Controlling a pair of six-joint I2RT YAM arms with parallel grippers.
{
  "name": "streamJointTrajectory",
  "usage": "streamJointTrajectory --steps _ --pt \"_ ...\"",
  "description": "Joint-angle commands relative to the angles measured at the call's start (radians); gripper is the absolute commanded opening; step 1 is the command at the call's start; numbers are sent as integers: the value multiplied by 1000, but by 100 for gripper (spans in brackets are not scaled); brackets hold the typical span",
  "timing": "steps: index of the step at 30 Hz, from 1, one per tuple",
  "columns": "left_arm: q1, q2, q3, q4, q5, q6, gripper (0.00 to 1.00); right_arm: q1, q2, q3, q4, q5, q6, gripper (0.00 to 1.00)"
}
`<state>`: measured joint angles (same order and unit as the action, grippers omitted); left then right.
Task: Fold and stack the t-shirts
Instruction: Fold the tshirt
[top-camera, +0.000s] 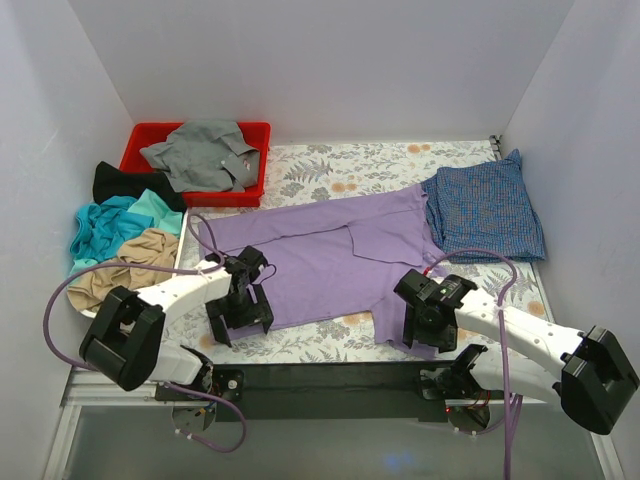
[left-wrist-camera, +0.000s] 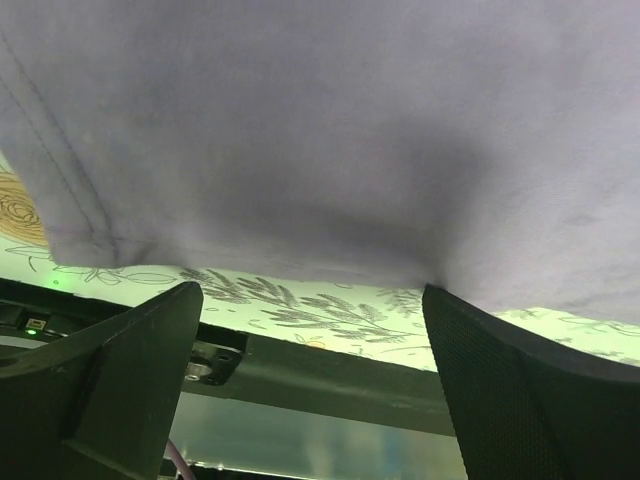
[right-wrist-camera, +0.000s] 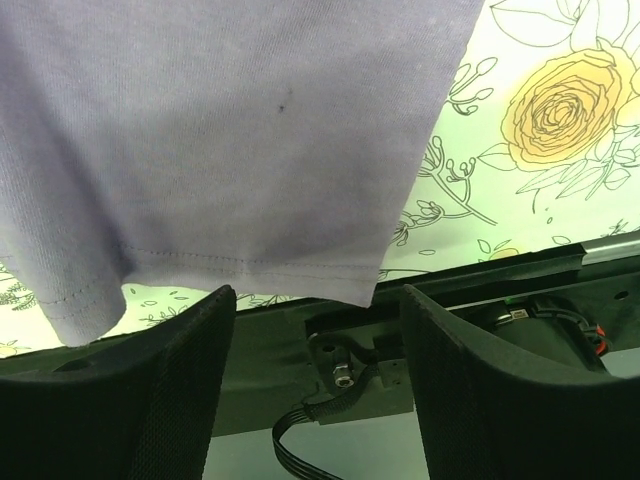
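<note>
A lavender t-shirt (top-camera: 330, 255) lies spread across the middle of the floral cover, with one part folded over near its right side. My left gripper (top-camera: 240, 322) hovers at its near-left hem, open; in the left wrist view the lavender cloth (left-wrist-camera: 320, 130) fills the top and nothing sits between the fingers (left-wrist-camera: 120, 380). My right gripper (top-camera: 428, 338) is at the near-right corner, also open; the hem (right-wrist-camera: 230, 150) hangs just above its empty fingers (right-wrist-camera: 500, 390). A blue checked t-shirt (top-camera: 485, 212) lies folded at the right.
A red bin (top-camera: 140, 160) at the back left holds a grey shirt (top-camera: 205, 152). Black (top-camera: 120, 182), teal (top-camera: 115, 222) and tan (top-camera: 125, 268) shirts are piled at the left edge. White walls close in three sides. A black bar (top-camera: 330, 378) runs along the near edge.
</note>
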<state>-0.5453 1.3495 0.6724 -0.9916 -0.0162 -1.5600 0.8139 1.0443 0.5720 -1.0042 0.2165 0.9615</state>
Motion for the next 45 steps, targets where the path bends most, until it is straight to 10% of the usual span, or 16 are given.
streamJointTrajectory --steps 1,21,34,45 --pt "-4 4 77 -5 -7 0 91 5 -3 18 -28 -3 42 72" --pt "-13 -171 -62 208 -13 -129 91 119 -43 -4 53 81 177 73" --pt "-13 -1 35 197 -51 -38 92 133 236 63 47 95 129 75" --pt "-15 -6 15 205 -28 -45 38 131 223 58 53 87 98 50"
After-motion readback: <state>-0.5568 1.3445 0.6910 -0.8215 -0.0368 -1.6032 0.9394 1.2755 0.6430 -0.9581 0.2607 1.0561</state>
